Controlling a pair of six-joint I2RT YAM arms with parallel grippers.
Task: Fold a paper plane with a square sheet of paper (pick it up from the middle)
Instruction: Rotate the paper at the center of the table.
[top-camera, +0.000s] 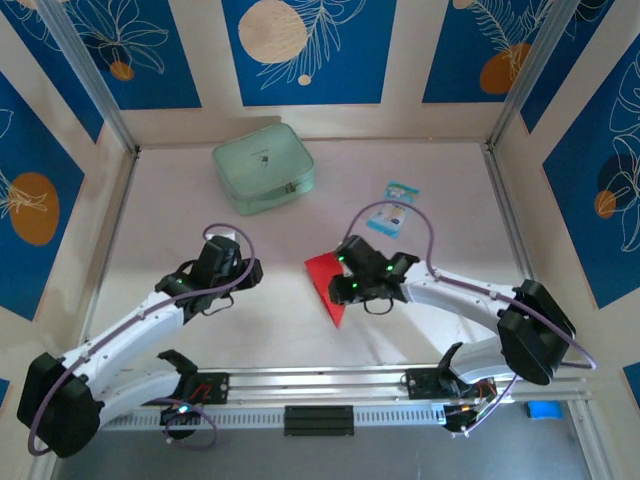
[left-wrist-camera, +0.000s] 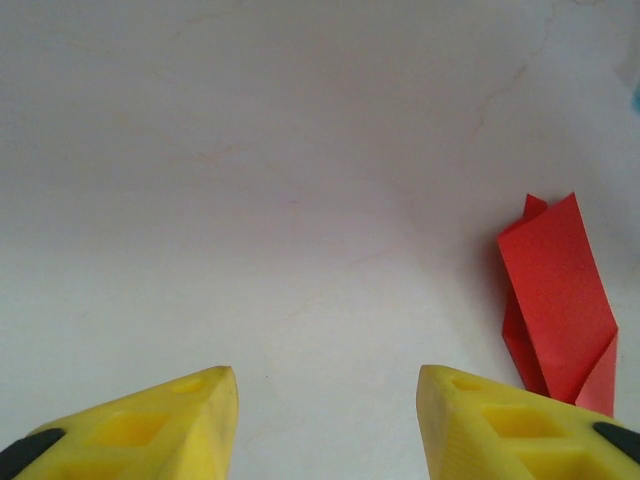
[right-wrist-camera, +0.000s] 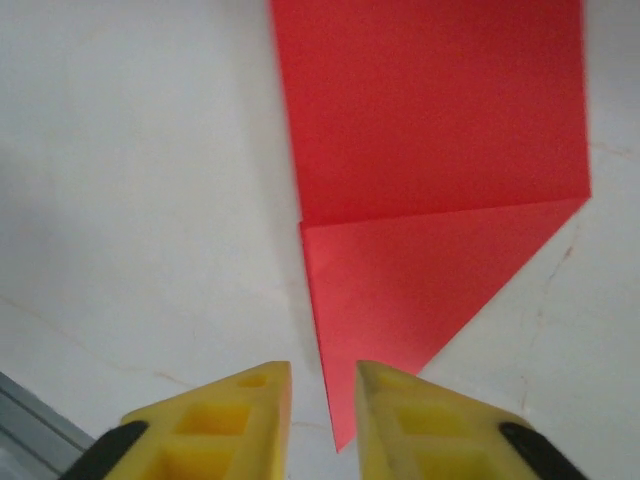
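Top external view: the square sheet of paper (top-camera: 322, 278), creased to a point, is laid flat on the desk (top-camera: 150, 210), nearer the arms than the green pouch (top-camera: 263, 168) and to its right, presumably within reach of both arms.

Left wrist view: the left pincer (left-wrist-camera: 325, 385) is held apart and empty, with the paper (left-wrist-camera: 555, 290) off to one side, probably on standby.

Right wrist view: the right pincer (right-wrist-camera: 322, 380) is seen narrowly apart over the paper's (right-wrist-camera: 430, 150) point and clamped on nothing, likely for working a crease.

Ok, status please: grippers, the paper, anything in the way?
Left gripper open, empty. Right gripper slightly open over tip of paper. Paper folded, flat on table. Pouch and packet far off, nothing in the way.
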